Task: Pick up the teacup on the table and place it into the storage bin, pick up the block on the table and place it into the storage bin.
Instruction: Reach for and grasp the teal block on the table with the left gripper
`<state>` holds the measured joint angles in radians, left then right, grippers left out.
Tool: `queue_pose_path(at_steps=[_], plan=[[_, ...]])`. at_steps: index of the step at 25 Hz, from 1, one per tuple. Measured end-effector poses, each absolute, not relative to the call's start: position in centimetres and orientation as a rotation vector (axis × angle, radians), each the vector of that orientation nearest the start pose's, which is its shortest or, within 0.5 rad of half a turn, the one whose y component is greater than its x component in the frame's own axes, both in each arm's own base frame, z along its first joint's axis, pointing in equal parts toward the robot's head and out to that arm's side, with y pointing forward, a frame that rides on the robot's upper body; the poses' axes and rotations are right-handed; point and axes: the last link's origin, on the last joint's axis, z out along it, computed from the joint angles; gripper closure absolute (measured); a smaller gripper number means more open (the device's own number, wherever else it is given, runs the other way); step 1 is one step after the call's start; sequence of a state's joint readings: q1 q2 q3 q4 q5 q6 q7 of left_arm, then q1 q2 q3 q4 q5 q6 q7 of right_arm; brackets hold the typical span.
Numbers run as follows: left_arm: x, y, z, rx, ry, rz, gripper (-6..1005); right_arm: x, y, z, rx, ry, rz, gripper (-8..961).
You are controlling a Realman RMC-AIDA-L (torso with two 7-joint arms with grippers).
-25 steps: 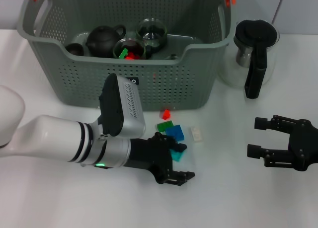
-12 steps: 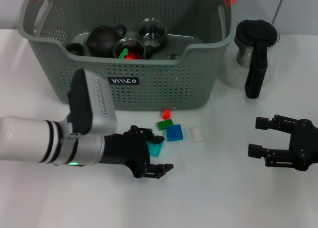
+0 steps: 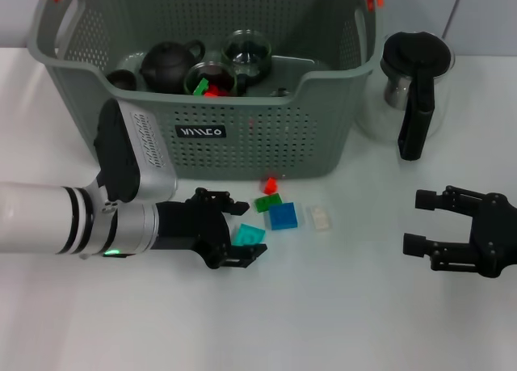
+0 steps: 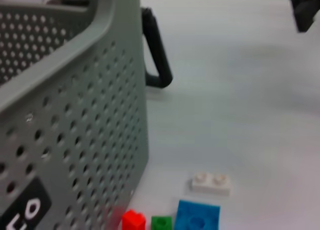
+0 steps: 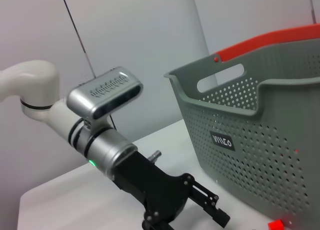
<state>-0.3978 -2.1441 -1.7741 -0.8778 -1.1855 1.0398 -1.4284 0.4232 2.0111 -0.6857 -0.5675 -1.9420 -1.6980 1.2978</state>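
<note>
Grey perforated plastic storage bin (image 3: 242, 137) at the table's (image 3: 363, 322) far edge, rounded rim, two orange handle clips, one small black label with white lettering on its near wall. Inside, along the near wall: one dark matte round teapot (image 3: 168, 65), one small dark cup (image 3: 123, 78), two clear glass teacups (image 3: 246, 51), the nearer one with red and green bits in it.

On the smooth white table just before the bin's near wall, five small studded plastic blocks: red (image 3: 270, 185), green (image 3: 268, 203), square blue (image 3: 283, 217), pale white (image 3: 321, 218), teal (image 3: 248, 235). Teal block flat on the table, between the spread black fingers of the left gripper (image 3: 234, 233), apparently not pinched. Left arm white and silver, low along the near left part of the table.

One glass pitcher (image 3: 412, 84) with black lid and handle beside the bin's right end. Right gripper (image 3: 420, 223) near the table's right edge, black fingers apart, empty.
</note>
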Motion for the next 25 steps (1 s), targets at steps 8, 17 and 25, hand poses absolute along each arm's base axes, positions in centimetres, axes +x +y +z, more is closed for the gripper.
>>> queue_pose_path(at_steps=[8, 17, 25], plan=[[-25.3, 33.0, -8.3, -2.8, -0.322, -0.103, 292, 29.5, 28.6, 1.5, -2.741, 0.679, 0.814, 42], [-25.6, 32.3, -8.4, -2.836, -0.351, -0.083, 293, 29.6, 28.5, 1.5, -2.74, 0.686, 0.812, 42], [-25.6, 31.9, -7.6, -2.816, -0.343, -0.115, 292, 29.6, 28.5, 1.5, -2.741, 0.684, 0.811, 41]])
